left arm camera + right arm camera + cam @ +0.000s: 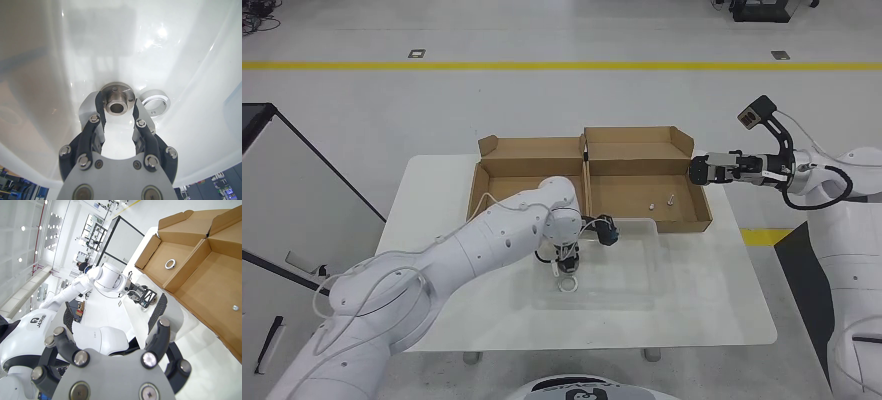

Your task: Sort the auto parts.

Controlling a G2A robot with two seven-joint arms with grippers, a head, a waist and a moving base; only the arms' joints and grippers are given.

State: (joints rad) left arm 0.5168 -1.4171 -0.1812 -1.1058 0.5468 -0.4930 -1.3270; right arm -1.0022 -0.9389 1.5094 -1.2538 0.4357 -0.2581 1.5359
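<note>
Now the flanged hub sits on the clear tray floor, between my left pincer's open pads, one loose ring just beside it. A second ring lies in one of two cardboard boxes. My right pincer hangs spread wide.

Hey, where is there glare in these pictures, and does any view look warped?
Left wrist view: bright glints on the tub wall beyond the metal hub, and its walls bow outward. Right wrist view: hall lamps glare. Top view: even light on the table.
</note>
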